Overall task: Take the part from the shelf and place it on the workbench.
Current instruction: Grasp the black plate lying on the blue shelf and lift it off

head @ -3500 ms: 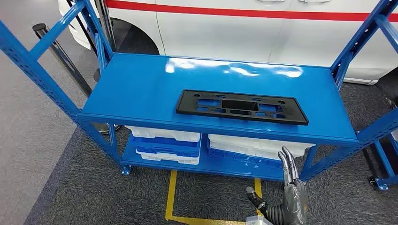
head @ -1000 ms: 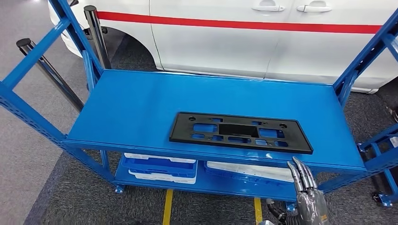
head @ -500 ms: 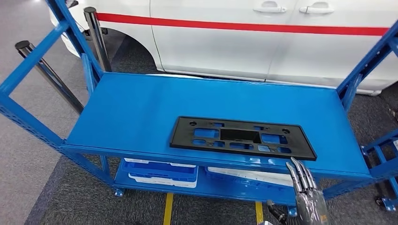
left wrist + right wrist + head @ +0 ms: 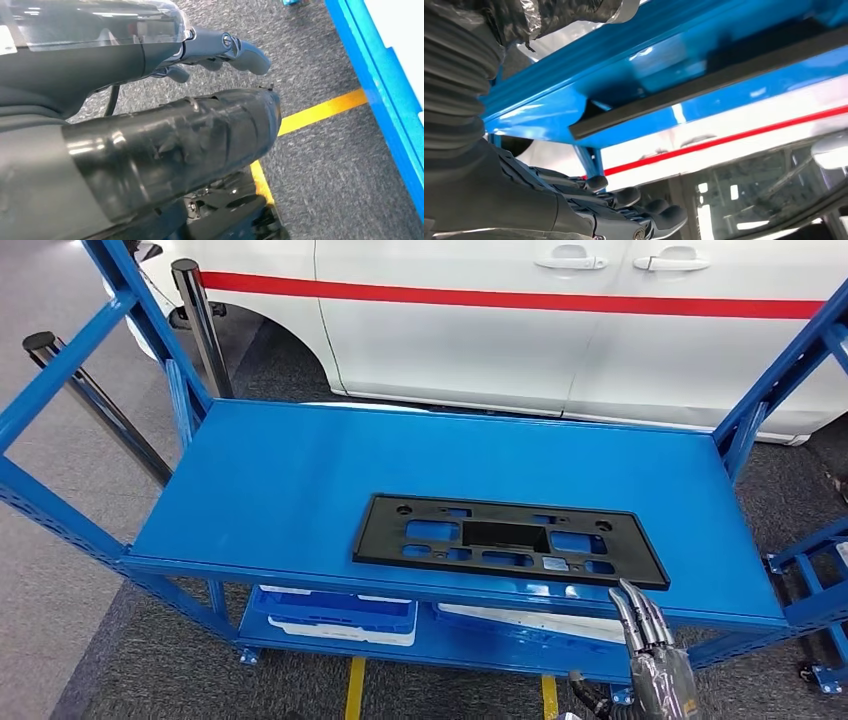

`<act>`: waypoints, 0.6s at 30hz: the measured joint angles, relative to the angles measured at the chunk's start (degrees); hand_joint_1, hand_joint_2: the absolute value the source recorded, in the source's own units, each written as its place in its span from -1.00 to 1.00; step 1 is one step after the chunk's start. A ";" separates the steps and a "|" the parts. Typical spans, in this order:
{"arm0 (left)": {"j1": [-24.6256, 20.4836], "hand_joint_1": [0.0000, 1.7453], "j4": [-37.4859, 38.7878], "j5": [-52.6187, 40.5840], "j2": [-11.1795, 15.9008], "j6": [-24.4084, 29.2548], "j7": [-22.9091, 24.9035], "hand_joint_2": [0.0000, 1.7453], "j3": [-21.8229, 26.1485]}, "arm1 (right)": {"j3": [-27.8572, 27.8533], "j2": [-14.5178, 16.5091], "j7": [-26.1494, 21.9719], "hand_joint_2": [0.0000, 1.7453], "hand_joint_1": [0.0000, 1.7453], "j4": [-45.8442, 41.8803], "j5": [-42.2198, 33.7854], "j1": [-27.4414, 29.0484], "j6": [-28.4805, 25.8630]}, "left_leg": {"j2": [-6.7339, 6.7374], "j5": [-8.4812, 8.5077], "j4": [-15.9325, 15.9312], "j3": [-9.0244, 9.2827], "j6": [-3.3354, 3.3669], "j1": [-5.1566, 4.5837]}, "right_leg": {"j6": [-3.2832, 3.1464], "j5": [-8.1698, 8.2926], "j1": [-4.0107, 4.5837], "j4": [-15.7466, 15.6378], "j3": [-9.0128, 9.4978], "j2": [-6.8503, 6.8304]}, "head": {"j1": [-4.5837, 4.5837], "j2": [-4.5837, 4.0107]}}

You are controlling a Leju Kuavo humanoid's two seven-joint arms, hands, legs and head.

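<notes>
Creeping closer above the shelf's edge, the empty, straight-fingered right hand [image 4: 655, 660] is nearing the stiff, light-looking part's [image 4: 508, 540] graspable front edge.

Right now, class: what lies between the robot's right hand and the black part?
In the head view, only the shelf's blue front edge separates the right hand from the black part.
</notes>
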 joint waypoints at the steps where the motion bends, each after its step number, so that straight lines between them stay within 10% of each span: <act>1: 0.00 -1.00 0.00 -0.09 0.00 -0.07 0.01 -1.00 -0.01 | 0.03 -0.11 0.00 1.00 -1.00 0.02 0.15 -0.11 0.22 | -0.02 0.05 -0.31 0.08 0.25 0.02 | 0.30 0.06 -0.04 -0.09 -0.04 0.00 | 0.01 0.00; 4: -0.03 -1.00 0.00 -0.58 -0.05 -0.51 0.04 -1.00 -0.07 | 0.28 -0.92 -0.01 1.00 -1.00 0.19 1.15 -1.05 1.73 | 0.10 0.59 -1.21 0.44 1.27 0.25 | 1.10 -1.68 -0.20 2.31 -0.98 -0.02 | 0.04 0.00; 7: -0.38 -1.00 0.00 -1.35 -0.08 -1.23 0.42 -1.00 -0.38 | 1.05 -2.43 -0.03 1.00 -1.00 0.97 2.55 -3.37 4.43 | 0.35 0.67 -1.37 0.52 1.74 0.20 | 1.57 -6.30 -0.26 12.12 -5.82 -0.02 | 0.05 0.00; 9: -0.56 -1.00 0.00 -1.70 -0.09 -1.44 0.77 -1.00 -0.73 | 1.74 -3.37 0.06 1.00 -1.00 1.79 3.16 -5.13 5.76 | 0.41 0.60 -1.27 0.59 1.81 0.16 | 1.76 -6.06 -0.36 14.96 -7.45 -0.03 | 0.05 0.00; 13: -0.79 -1.00 0.00 -2.14 -0.11 -1.68 1.03 -1.00 -1.32 | 2.68 -4.67 0.15 1.00 -1.00 2.84 3.90 -7.73 7.04 | 0.12 0.18 -0.85 0.82 1.32 0.00 | 1.55 0.58 -0.53 2.91 -1.94 0.02 | 0.05 0.00; 18: -1.34 -1.00 0.00 -3.15 -0.14 -2.37 1.65 -1.00 -2.04 | 4.65 -6.51 0.18 1.00 -1.00 5.02 5.61 -13.17 11.41 | 0.13 -0.40 -0.22 0.30 -0.01 -0.09 | 0.20 1.22 -0.39 -0.14 -1.13 0.26 | -0.02 0.00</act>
